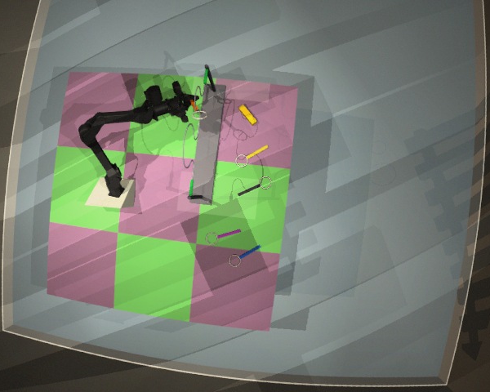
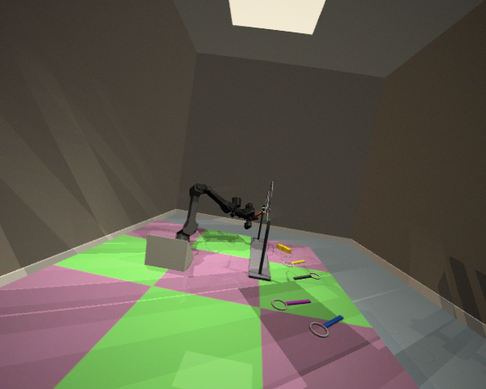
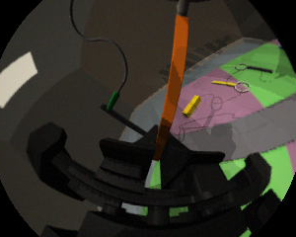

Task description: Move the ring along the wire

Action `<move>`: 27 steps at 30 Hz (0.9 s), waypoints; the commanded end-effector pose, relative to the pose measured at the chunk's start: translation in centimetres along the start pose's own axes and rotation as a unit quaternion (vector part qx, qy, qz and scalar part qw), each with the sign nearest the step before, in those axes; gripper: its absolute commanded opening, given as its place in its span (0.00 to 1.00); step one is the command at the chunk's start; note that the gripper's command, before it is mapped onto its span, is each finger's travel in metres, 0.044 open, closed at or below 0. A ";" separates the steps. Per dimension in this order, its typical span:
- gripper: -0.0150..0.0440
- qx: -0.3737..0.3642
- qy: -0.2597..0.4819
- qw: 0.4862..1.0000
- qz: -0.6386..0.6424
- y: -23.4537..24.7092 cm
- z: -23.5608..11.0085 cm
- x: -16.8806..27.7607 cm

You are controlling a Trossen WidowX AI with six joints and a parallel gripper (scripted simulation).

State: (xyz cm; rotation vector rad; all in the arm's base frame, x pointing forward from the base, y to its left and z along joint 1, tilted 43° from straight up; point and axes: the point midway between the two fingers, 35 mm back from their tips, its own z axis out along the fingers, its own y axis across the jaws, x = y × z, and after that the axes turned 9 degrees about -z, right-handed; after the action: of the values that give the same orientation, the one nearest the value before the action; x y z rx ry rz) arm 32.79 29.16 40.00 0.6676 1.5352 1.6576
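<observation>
My gripper (image 1: 192, 100) (image 2: 254, 216) (image 3: 158, 128) is shut on the orange handle (image 1: 193, 104) (image 2: 258, 214) (image 3: 176, 74). The ring (image 1: 199, 118) is at the wire's stretch nearer the far post, between the two green parts. In the wrist view the ring is mostly cut off at the top. The thin grey wire (image 1: 184, 147) (image 3: 124, 61) has several bends. I cannot tell exactly how the wire passes through the ring, or the gap between them. One green part (image 1: 206, 76) (image 3: 112, 101) is by the far post (image 1: 211, 79) (image 3: 125, 119); the other green part (image 1: 191, 187) is by the near post (image 1: 199, 197) (image 2: 264, 251).
The grey base (image 1: 205, 168) (image 2: 258, 261) lies under the wire. Beyond it lie a yellow block (image 1: 247, 114) (image 2: 283, 248) and loose rings with yellow (image 1: 257, 152), black (image 1: 249, 189), magenta (image 1: 229, 233) and blue (image 1: 250, 251) handles.
</observation>
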 end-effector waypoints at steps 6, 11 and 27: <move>0.00 0.048 0.021 0.994 -0.094 -3.3 -0.6 0.2; 0.00 0.076 0.032 0.986 -0.146 -5.2 -1.1 0.0; 0.00 0.150 0.061 0.946 -0.282 -10.2 -3.0 -1.5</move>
State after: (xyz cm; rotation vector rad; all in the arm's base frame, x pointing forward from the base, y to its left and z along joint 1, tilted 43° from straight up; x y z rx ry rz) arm 33.10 26.53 30.24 0.2668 1.8594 1.1015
